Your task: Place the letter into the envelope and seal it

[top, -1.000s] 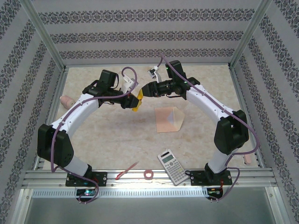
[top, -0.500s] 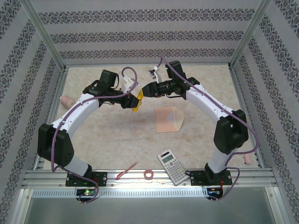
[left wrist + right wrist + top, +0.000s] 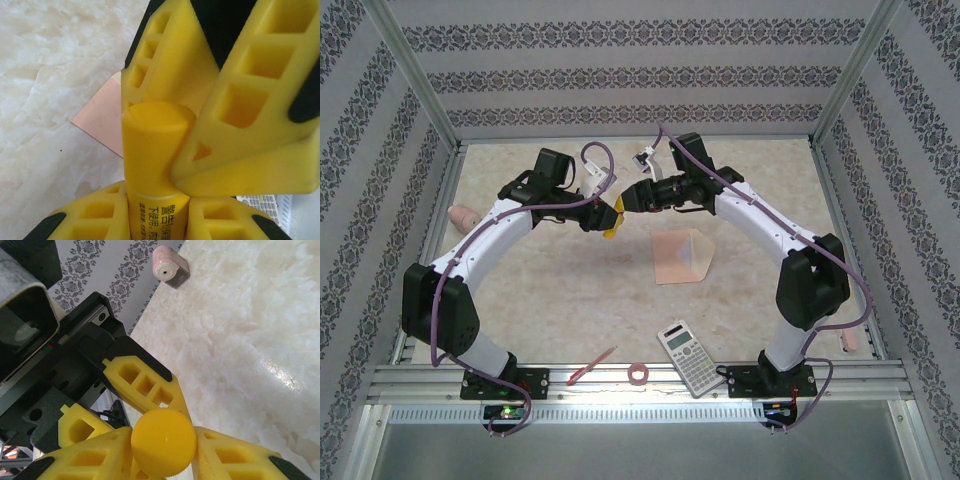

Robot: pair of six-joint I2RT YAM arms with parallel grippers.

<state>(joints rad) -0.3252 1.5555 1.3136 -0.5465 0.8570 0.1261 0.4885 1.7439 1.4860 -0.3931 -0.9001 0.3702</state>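
1. From above, your two arms arch inward and your left gripper [image 3: 610, 217] and right gripper [image 3: 627, 197] meet tip to tip over the back half of the table [image 3: 520, 290]. At this size you cannot tell how their jaws stand. The peach envelope [image 3: 680, 257] lies flat on the table, right of the grippers and nearer the arm bases. The calculator [image 3: 688, 357] lies nearer still.
2. At the left wrist, your left gripper [image 3: 155, 216] is clamped on the body of a yellow glue stick [image 3: 155, 165]. The right gripper [image 3: 167, 135] stands part open around its cap. A corner of the envelope [image 3: 100, 120] shows on the table beyond.
3. At the right wrist, your right gripper [image 3: 162, 455] is part open around the round cap. The left gripper [image 3: 120, 407] sits behind it. A small pink object [image 3: 170, 261] lies near the wall.
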